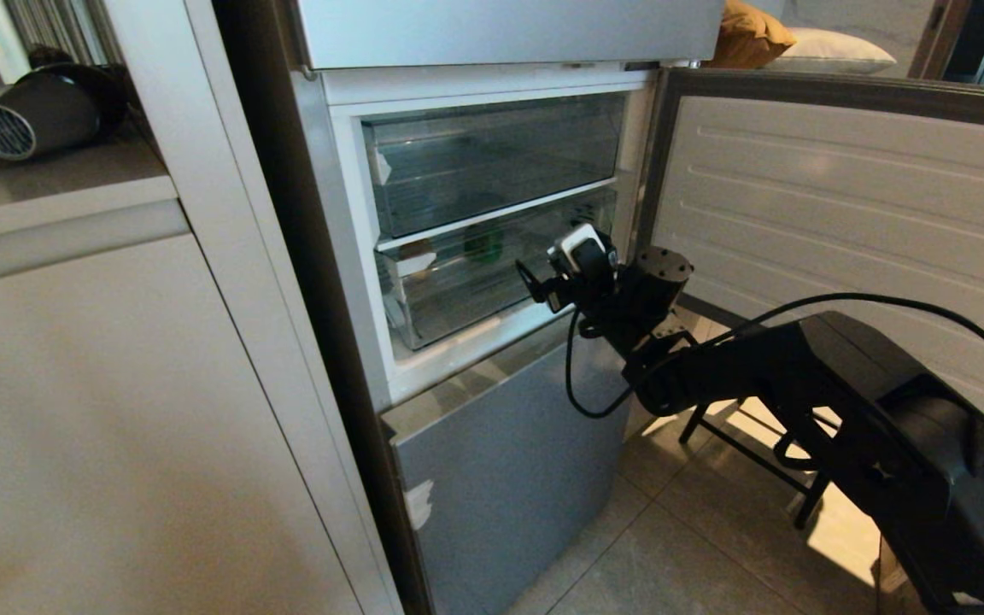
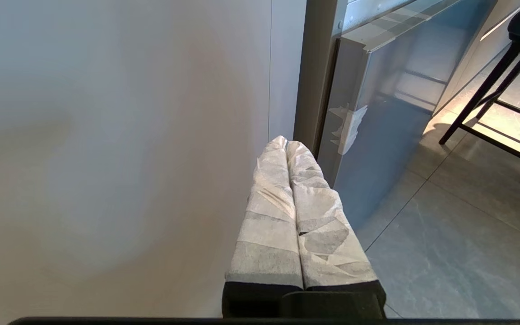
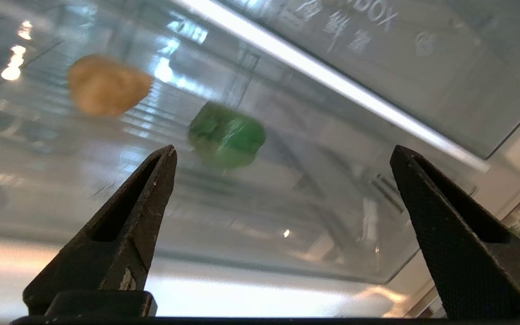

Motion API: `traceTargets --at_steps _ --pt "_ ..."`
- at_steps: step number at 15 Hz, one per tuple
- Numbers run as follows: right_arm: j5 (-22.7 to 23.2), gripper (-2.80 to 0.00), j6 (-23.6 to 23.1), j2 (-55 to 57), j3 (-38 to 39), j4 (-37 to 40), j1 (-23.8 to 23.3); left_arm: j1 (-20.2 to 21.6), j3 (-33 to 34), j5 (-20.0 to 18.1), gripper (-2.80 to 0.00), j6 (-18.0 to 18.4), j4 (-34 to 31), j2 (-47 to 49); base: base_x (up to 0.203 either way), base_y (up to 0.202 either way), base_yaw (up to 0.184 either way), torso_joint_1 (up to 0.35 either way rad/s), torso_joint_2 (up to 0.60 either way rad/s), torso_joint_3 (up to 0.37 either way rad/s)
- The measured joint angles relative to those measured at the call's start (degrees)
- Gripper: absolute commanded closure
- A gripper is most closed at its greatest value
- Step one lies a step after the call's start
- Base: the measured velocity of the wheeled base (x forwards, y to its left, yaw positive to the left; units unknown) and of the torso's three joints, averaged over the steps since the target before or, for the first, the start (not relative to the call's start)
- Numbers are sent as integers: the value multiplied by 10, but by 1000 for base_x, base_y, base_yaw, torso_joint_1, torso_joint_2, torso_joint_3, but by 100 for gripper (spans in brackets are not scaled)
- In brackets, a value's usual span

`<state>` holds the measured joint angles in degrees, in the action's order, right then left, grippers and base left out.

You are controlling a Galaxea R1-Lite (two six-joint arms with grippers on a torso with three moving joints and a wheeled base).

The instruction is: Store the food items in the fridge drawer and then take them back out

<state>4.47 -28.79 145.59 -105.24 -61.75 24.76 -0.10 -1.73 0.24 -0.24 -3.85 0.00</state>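
Head view shows the silver-grey fridge [image 1: 492, 461] with its door [image 1: 842, 222] swung wide to the right, and beside it on the left a beige cabinet [image 1: 116, 410]. Inside the open compartment sit two clear drawers, one above the other; the lower fridge drawer [image 1: 458, 290] is pushed in. The right arm reaches in from the lower right, and the right gripper [image 1: 535, 286] hangs just in front of that drawer's clear front, near its right end, fingers spread wide with nothing between them. Behind the front wall lie the food items: the tan potato [image 3: 106, 88] towards the drawer's left end and the green bell pepper [image 3: 226, 135] near the middle, apart from each other. The left gripper [image 2: 287, 144] is parked low by the cabinet, its wrapped fingers pressed together.
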Motion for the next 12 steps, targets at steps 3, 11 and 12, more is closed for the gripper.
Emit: traceTargets --at_steps 3,11,12 --pt "0 -280 -2 22 -55 45 -3 0 0 0 0 0 0 0 0 0 0 0 0 0" --pt "0 -280 -5 35 -71 25 -12 0 0 0 0 0 0 0 0 0 0 0 0 0" --pt "0 -280 -5 35 -71 20 -13 0 0 0 0 0 0 0 0 0 0 0 0 0"
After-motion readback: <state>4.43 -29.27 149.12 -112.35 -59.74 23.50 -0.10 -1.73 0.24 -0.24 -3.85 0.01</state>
